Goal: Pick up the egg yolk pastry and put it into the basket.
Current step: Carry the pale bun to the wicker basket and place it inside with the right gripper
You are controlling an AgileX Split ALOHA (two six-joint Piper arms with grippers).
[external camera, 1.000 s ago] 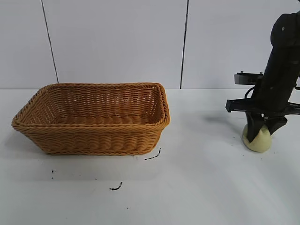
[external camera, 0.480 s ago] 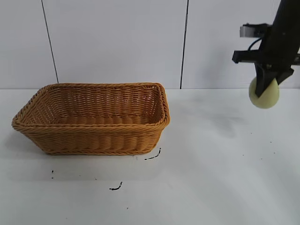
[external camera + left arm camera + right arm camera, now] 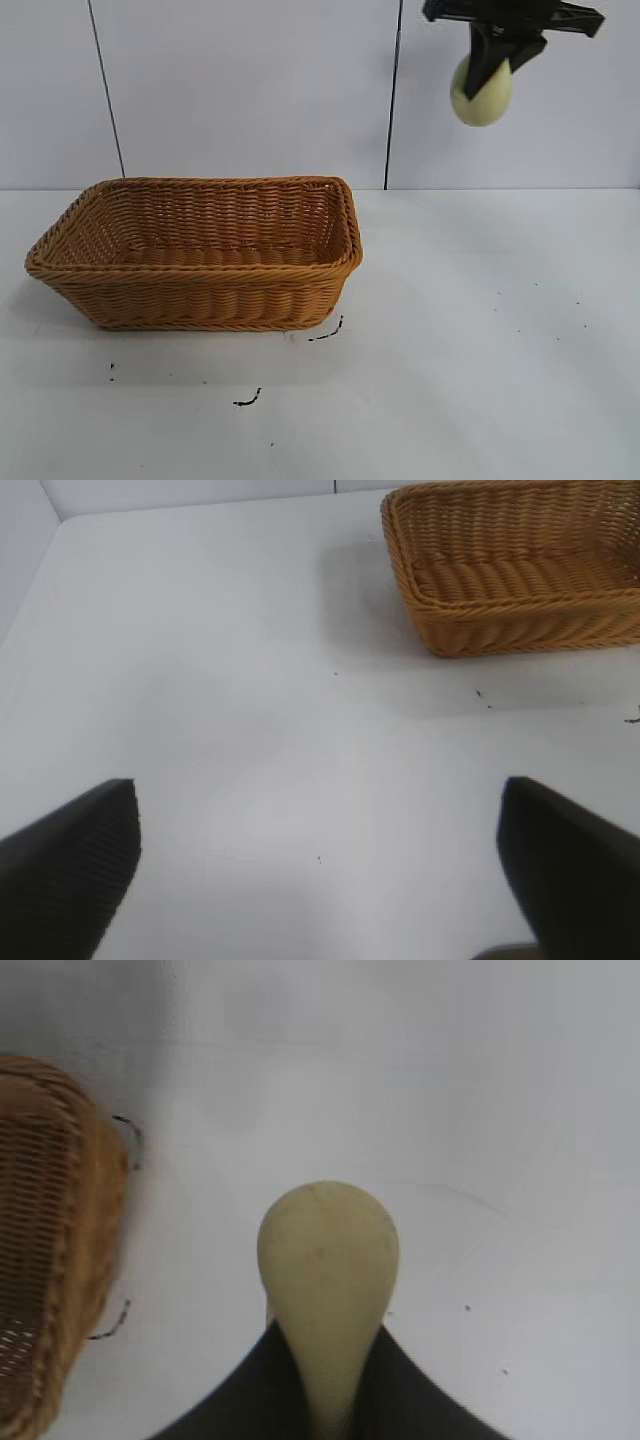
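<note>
My right gripper [image 3: 492,68] is shut on the pale yellow egg yolk pastry [image 3: 482,94] and holds it high above the table, to the right of the basket [image 3: 200,250]. In the right wrist view the pastry [image 3: 328,1270] is squeezed between the two black fingers [image 3: 400,1390], with the basket's edge [image 3: 60,1260] off to one side below. The orange-tan wicker basket stands on the white table at the left and holds nothing. My left gripper [image 3: 320,870] is open and empty over bare table; the basket [image 3: 510,570] shows farther off in its view.
The white table [image 3: 480,350] carries small black marks [image 3: 248,400] in front of the basket. A white panelled wall [image 3: 250,90] stands behind.
My right gripper has lifted the pastry from the table at the right, high up and leftward toward the basket. The basket has not moved.
</note>
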